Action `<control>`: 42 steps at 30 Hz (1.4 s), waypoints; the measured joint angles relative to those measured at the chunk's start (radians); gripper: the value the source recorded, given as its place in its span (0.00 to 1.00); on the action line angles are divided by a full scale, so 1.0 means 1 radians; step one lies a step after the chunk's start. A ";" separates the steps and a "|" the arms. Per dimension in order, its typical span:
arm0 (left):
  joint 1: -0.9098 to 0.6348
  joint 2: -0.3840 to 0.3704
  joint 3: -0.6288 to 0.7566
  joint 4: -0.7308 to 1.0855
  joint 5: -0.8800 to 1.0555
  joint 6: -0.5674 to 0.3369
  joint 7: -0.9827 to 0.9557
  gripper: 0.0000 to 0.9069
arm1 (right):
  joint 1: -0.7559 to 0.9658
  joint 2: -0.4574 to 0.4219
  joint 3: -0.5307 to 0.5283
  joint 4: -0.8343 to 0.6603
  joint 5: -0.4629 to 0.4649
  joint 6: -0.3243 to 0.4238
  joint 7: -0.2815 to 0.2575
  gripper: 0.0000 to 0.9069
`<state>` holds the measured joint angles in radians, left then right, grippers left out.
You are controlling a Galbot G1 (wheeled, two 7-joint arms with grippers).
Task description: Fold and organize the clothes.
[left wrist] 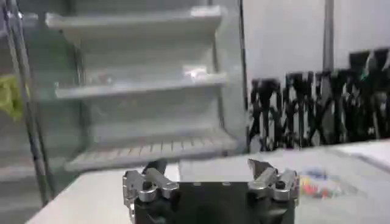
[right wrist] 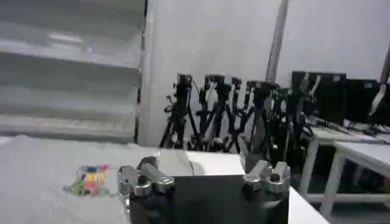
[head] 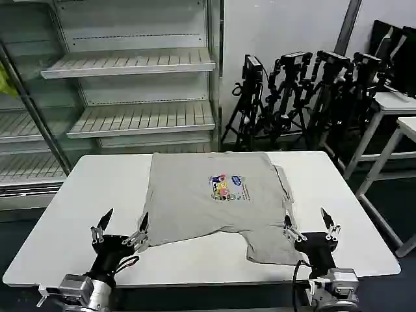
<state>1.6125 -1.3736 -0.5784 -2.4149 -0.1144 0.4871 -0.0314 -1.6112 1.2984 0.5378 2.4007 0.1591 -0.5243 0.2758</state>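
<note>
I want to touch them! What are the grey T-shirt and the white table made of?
The T-shirt looks like soft, matte knit cloth, probably cotton: it lies limp with gentle wrinkles. The table top looks hard and smooth, maybe laminate or painted board, with a faint sheen; I can't tell for sure.

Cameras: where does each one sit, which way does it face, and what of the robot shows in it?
Head view: high on the robot, looking forward and down at the white table and T-shirt; left gripper and right gripper open at the near edge.
Left wrist view: behind the left gripper, facing the shelves.
Right wrist view: behind the right gripper, facing the tripods.
Shared: the T-shirt's chest print.
</note>
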 measured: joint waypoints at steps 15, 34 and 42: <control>-0.069 0.060 0.055 0.154 -0.090 0.072 -0.028 1.00 | -0.009 0.016 -0.001 -0.105 0.033 -0.040 0.007 1.00; -0.139 0.067 0.123 0.308 -0.128 0.086 -0.053 0.01 | -0.006 0.025 -0.085 -0.178 0.000 -0.047 -0.006 0.00; -0.137 0.062 0.132 0.319 -0.132 0.086 -0.056 0.01 | -0.019 0.022 -0.091 -0.177 0.013 -0.047 -0.011 0.00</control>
<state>1.4758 -1.3119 -0.4469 -2.0962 -0.2465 0.5728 -0.0870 -1.6307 1.3205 0.4466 2.2236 0.1716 -0.5712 0.2647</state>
